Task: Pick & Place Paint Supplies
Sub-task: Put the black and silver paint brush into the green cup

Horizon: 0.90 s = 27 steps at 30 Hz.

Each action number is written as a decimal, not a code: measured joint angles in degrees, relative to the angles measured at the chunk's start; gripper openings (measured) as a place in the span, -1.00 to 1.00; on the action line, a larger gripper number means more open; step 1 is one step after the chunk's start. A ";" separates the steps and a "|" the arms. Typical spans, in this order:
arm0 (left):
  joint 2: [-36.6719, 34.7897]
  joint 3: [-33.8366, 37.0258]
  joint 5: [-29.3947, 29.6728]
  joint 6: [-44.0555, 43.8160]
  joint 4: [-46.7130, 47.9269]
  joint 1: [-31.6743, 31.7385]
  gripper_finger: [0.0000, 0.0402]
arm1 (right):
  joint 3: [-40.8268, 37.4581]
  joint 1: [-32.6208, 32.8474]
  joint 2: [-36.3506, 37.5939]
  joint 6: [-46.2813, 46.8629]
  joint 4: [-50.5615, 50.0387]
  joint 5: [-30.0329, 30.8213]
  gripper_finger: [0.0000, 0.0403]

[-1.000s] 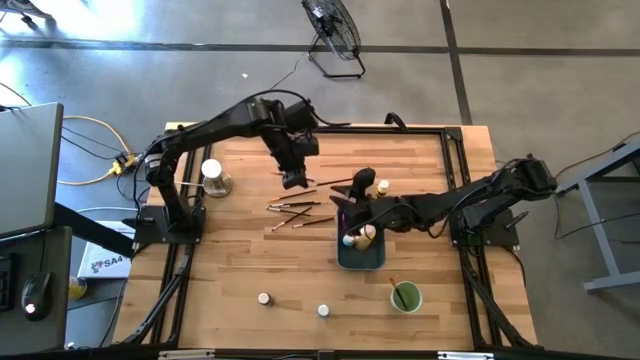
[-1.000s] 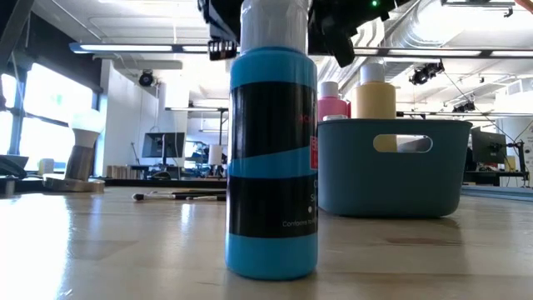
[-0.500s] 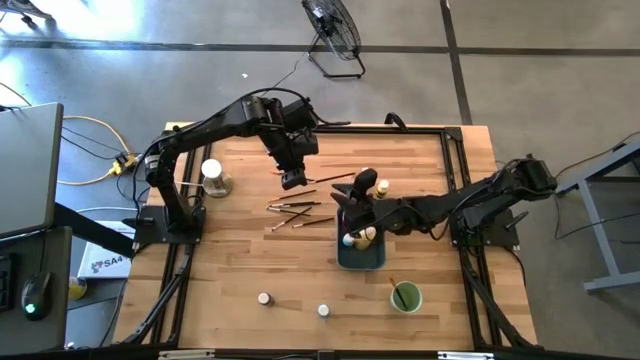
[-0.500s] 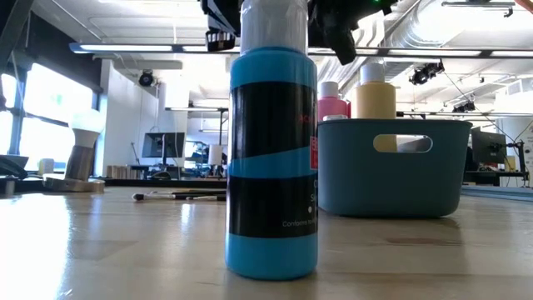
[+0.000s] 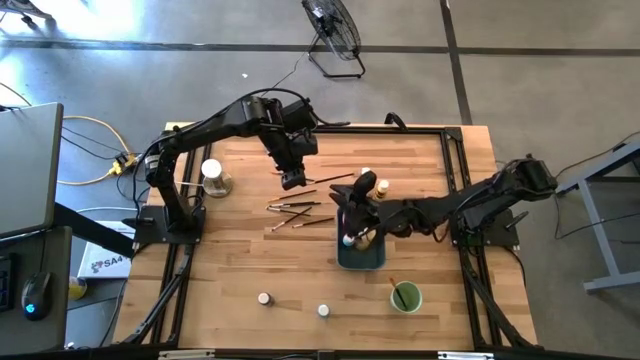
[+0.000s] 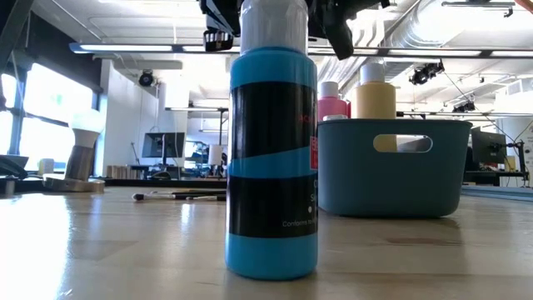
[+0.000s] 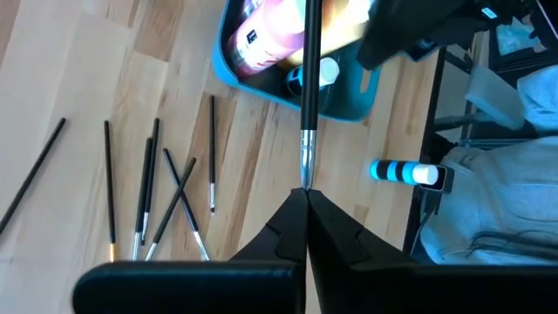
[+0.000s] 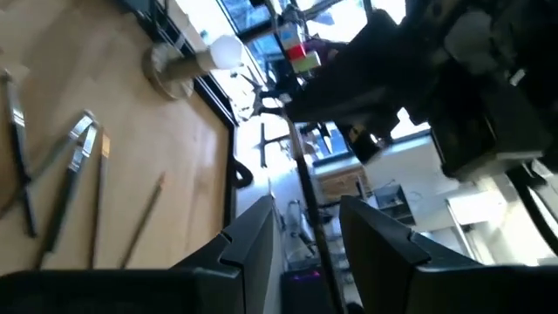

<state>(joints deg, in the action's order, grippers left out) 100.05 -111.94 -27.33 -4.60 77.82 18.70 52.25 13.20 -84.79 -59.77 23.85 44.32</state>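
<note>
Wooden worktop [image 5: 240, 260], concrete floor all round. Left gripper [image 5: 293, 180] hovers near the far edge, jaws pinched shut on a paintbrush [image 7: 308, 87] by its ferrule, handle reaching towards the blue-grey tray [image 5: 377, 260]. More paintbrushes [image 5: 296, 208] lie loose at mid-worktop. Right gripper [image 5: 352, 212] hangs at the tray's far rim, fingers part-spread with the paintbrush passing between them, no squeeze visible. Best play, probably: align, close firmly, then release only once the grip's secure.
</note>
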 joint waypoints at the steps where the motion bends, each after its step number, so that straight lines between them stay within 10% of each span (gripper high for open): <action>1: 0.00 0.00 -0.02 0.00 0.02 0.00 -1.00 | 0.00 -0.41 0.00 -0.38 0.01 0.59 -0.36; 27: 0.00 0.02 -0.55 -0.04 -0.01 0.04 -1.00 | -0.02 -3.40 0.00 -0.29 -2.66 1.72 -0.94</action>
<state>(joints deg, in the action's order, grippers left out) 100.05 -111.92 -27.88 -4.64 77.80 18.74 52.23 9.80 -84.79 -60.06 21.19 46.04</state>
